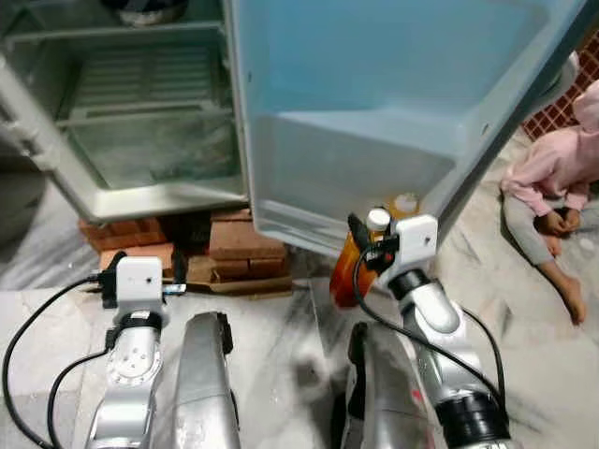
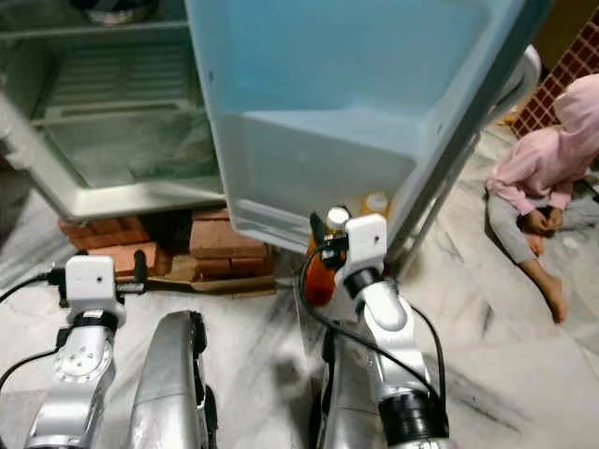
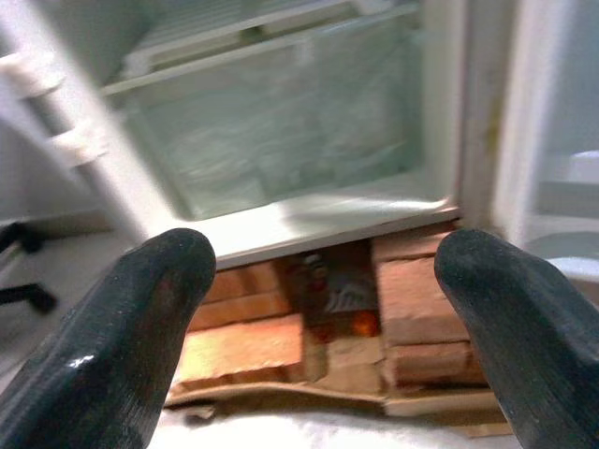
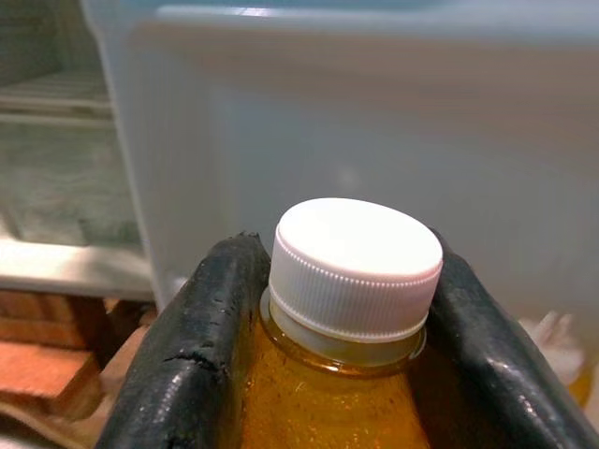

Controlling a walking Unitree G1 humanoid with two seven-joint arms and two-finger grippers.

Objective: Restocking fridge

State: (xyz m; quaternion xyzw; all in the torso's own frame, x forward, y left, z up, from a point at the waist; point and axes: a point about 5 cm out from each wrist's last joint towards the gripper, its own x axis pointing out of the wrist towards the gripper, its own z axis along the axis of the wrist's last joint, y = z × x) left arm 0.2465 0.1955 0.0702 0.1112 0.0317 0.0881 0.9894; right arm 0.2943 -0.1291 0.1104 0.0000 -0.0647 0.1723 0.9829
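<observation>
The fridge (image 1: pixel 150 122) stands open on bricks, its shelves nearly bare and its pale blue door (image 1: pixel 374 94) swung out toward me. The door's lower shelf (image 1: pixel 346 178) holds one capped bottle. My right gripper (image 1: pixel 363 234) is shut on the neck of an orange juice bottle (image 4: pixel 356 267) with a white cap, held upright just below and in front of that door shelf. The shelf's bottle (image 1: pixel 405 202) stands just beyond it by the door's bottom edge. My left gripper (image 3: pixel 318 281) is open and holds nothing, low in front of the fridge's base.
Red bricks (image 1: pixel 234 238) and cardboard prop up the fridge. A person in pink (image 1: pixel 562 168) sits on the marble floor (image 1: pixel 281 327) at the right. A dark pot (image 1: pixel 145 9) rests on an upper fridge shelf. Black cables trail from both wrists.
</observation>
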